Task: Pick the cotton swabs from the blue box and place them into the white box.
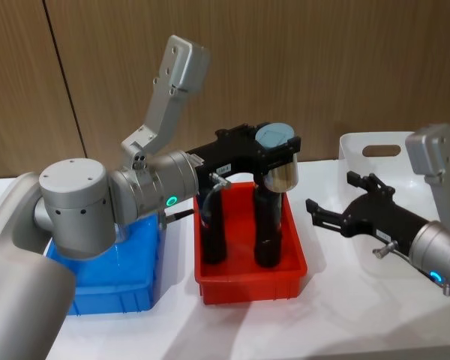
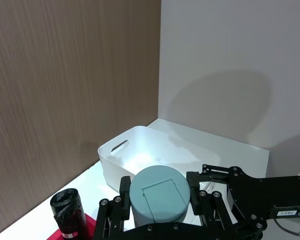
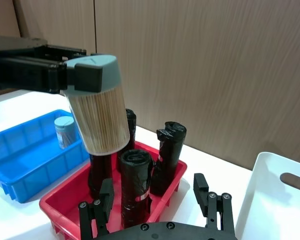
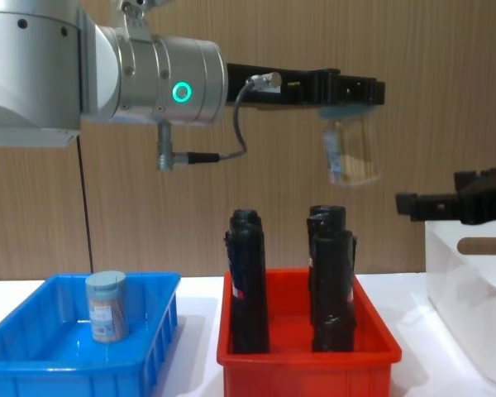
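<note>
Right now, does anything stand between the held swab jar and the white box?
Yes: the open right claw hovers beside the white box, on the path of the swab jar in the left claw. Black rolls stand lower.

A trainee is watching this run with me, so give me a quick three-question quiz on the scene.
1. True or false: the left hand holds a swab jar above the red bin.
2. How many jars stand in the blue box? A none, B one, C three.
3. Fill in: the right hand, near the white box, is ____.
Key: 1 true; 2 B, the lone jar; 3 open.
</note>
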